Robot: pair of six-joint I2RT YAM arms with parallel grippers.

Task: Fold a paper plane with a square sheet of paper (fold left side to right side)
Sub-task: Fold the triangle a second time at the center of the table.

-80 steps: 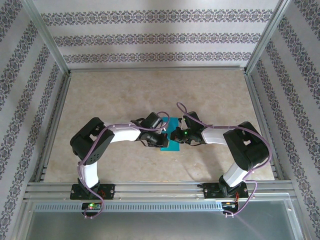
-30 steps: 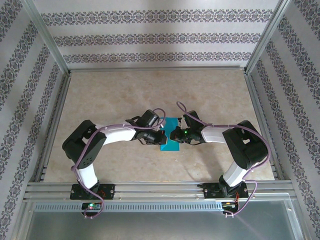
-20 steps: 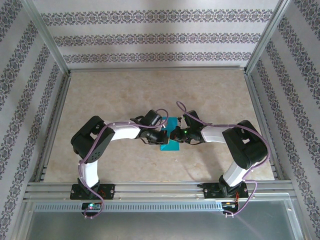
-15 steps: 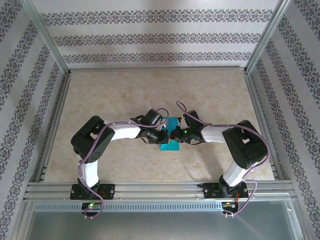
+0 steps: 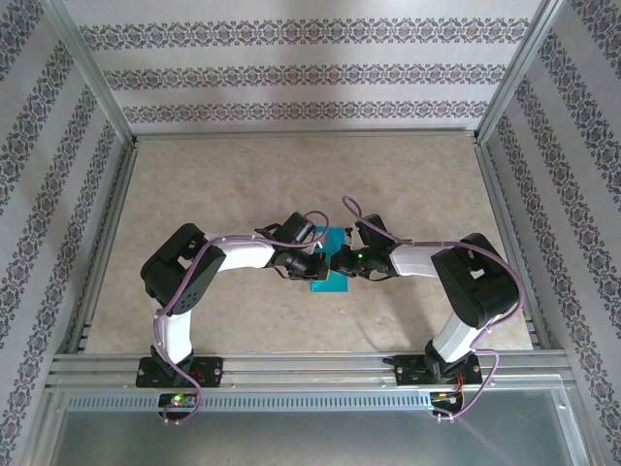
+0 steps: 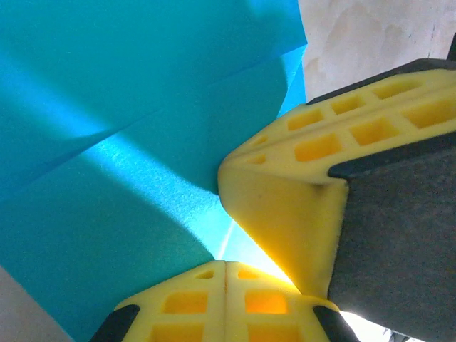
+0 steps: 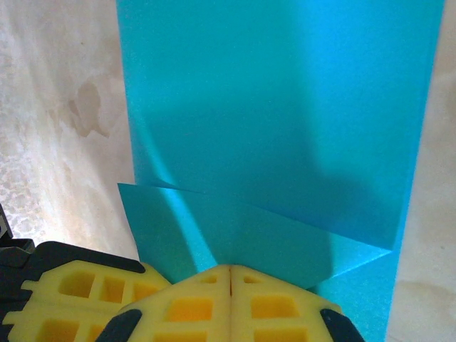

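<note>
The left gripper (image 6: pixel 226 269) is pressing its yellow fingertips together with no gap between them. The closed tips are resting on the teal-blue sheet of paper (image 6: pixel 107 142) rather than clamping it. The right gripper (image 7: pixel 229 272) is likewise standing fully closed, its two yellow pads meeting along a straight seam. Its tip is touching the near edge of the paper's lower layer.

In the left wrist view, one yellow finger (image 6: pixel 285 214) of the right gripper is reaching in from the right. It is lying over the sheet just above the left gripper's own tips, so the two grippers are crowding the same patch of paper.

The sheet is lying flat near the middle of the beige marbled table (image 5: pixel 243 175), between the two wrists and partly hidden under them. It is showing as a folded shape: in the right wrist view an upper layer is ending in a slanted edge, and a lower layer is peeking out beneath it. A faint crease is running across the paper in the left wrist view.

From above, both arms are bending inward from their bases on the aluminium rail (image 5: pixel 310 367), with purple cables (image 5: pixel 179 301) looping along them. Patterned walls (image 5: pixel 310 73) are enclosing the table on three sides.
</note>
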